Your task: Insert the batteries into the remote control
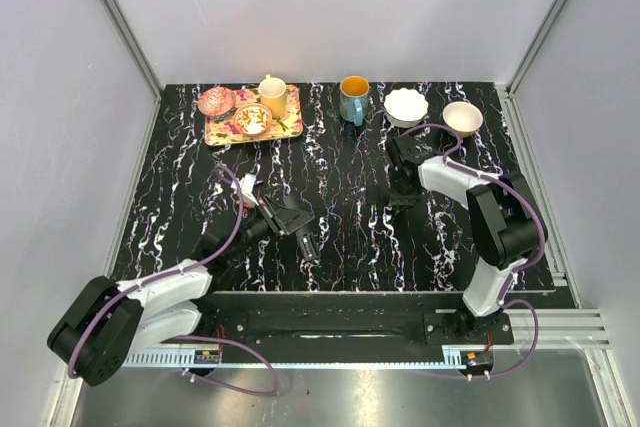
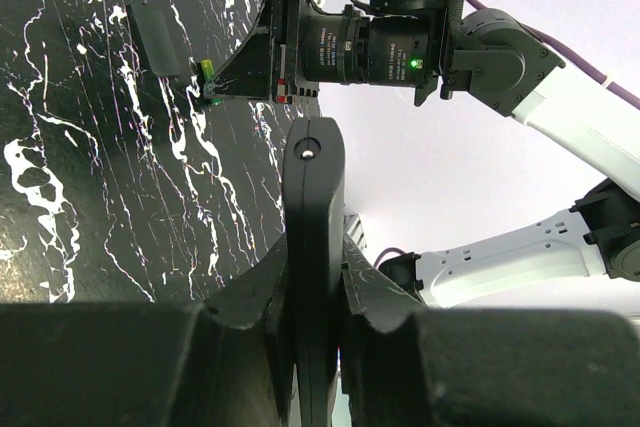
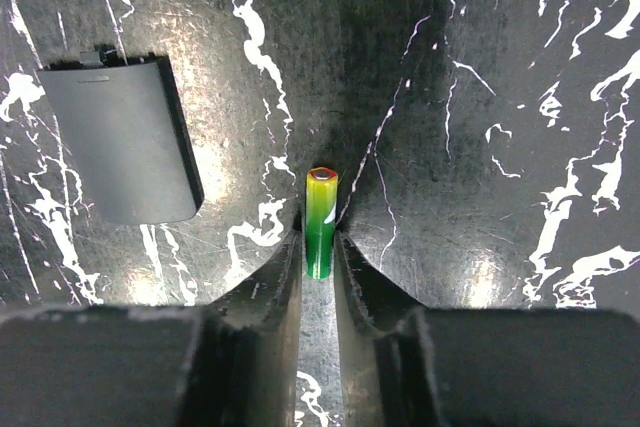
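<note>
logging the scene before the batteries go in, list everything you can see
table: 1, black marbled
tray: 1, floral, back left
pink bowl: 1, on tray
cup: 1, cream, on tray
dish: 1, orange-white, on tray
mug: 1, blue, back centre
white bowls: 2, back right
cover: 1, grey, on table by battery
battery: 1, green-yellow, in right gripper
remote: 1, black, in left gripper
left gripper: 1, shut on remote
right gripper: 1, shut on battery
</note>
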You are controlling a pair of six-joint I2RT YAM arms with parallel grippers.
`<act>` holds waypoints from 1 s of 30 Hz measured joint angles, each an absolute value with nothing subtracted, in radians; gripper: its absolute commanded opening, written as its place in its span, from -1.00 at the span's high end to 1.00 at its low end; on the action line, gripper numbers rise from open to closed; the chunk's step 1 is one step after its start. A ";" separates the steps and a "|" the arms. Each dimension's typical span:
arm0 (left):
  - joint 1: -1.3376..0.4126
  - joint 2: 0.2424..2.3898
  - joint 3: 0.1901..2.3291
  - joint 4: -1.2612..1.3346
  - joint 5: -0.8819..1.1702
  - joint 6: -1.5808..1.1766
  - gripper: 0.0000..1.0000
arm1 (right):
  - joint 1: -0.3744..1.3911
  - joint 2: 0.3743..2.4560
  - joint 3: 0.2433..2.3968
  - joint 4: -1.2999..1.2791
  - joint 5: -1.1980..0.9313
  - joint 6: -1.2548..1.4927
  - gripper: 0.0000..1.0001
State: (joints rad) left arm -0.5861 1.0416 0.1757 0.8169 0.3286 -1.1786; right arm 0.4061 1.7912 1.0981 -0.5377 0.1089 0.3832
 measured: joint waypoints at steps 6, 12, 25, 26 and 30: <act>-0.589 1.044 0.176 0.818 0.329 -1.179 1.00 | 0.406 1.786 1.092 -0.539 0.116 0.400 1.00; -0.590 1.059 0.181 0.825 0.329 -1.179 1.00 | 0.410 1.756 1.083 -0.585 0.104 0.411 1.00; -0.592 1.216 0.210 1.032 0.336 -1.228 1.00 | 0.650 1.237 1.349 -0.881 -0.157 0.428 1.00; -0.593 1.242 0.212 1.061 0.337 -1.239 1.00 | 0.660 1.235 1.357 -0.896 -0.173 0.429 1.00; -0.601 1.351 0.227 1.175 0.340 -1.294 1.00 | 0.744 1.306 1.391 -0.991 -0.231 0.425 1.00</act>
